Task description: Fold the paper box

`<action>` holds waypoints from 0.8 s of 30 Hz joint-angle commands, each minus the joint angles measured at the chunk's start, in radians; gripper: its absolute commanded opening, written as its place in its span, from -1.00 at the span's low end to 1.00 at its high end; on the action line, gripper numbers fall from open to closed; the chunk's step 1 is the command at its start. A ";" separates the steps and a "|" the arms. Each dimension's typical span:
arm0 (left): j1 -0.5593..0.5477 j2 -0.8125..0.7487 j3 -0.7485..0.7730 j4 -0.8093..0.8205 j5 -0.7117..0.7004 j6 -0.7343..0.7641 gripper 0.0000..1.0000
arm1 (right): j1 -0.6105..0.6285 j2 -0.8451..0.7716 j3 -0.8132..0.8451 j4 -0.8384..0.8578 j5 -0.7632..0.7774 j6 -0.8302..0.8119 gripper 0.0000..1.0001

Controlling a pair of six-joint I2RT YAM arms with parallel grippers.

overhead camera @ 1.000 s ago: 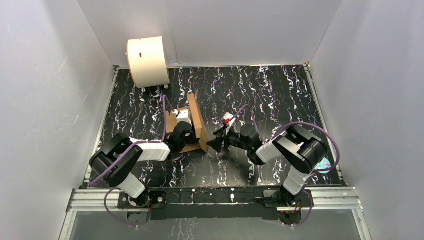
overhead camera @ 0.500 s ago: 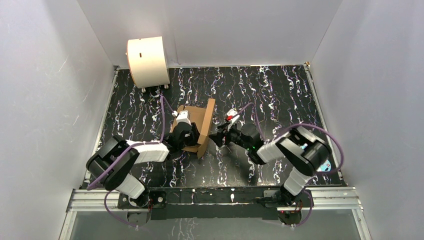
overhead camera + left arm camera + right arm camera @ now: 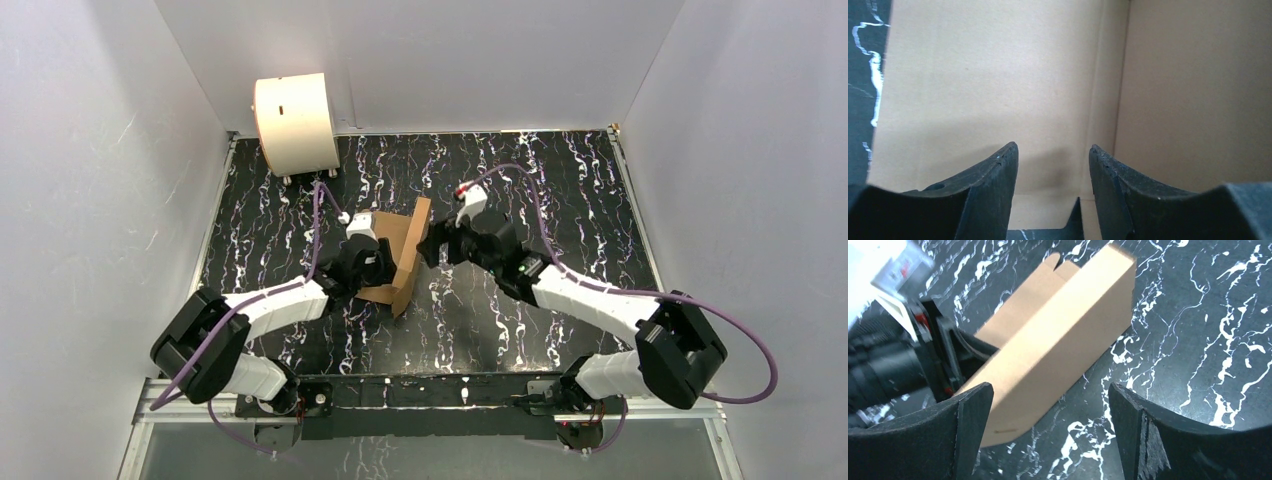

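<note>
paper box (image 3: 400,255) lay near the middle of the black marbled table (image 3: 560,190), its base panel flat and one long wall raised on edge, leaning a little. left gripper (image 3: 362,262) sat inside the box, jaws apart with nothing between them, and its wrist view looked down at the crease where base met wall. right gripper (image 3: 432,250) hung just beside the outer face of that wall, jaws spread wide and clamped on nothing; whether it touched the cardboard could not be told.

the step in hand looked like standing the wall square. to do it well, the left gripper would best press the base flat close to the crease, while the right pushed low and evenly along the wall's outer face, so the fold ran on the score line and the light box did not skate across the table.

no brand, label or print showed on the cardboard, and none could be read on the cream drum (image 3: 293,122) at the far left corner.
</note>
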 commanded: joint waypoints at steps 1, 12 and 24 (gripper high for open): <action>0.067 -0.037 0.041 -0.122 -0.015 0.032 0.06 | 0.002 0.027 0.219 -0.362 0.098 0.185 0.92; 0.138 -0.114 0.036 -0.170 0.007 0.029 0.13 | 0.004 0.240 0.459 -0.549 0.113 0.254 0.95; 0.151 -0.157 0.024 -0.196 0.004 0.026 0.16 | 0.008 0.293 0.546 -0.557 0.018 0.224 0.84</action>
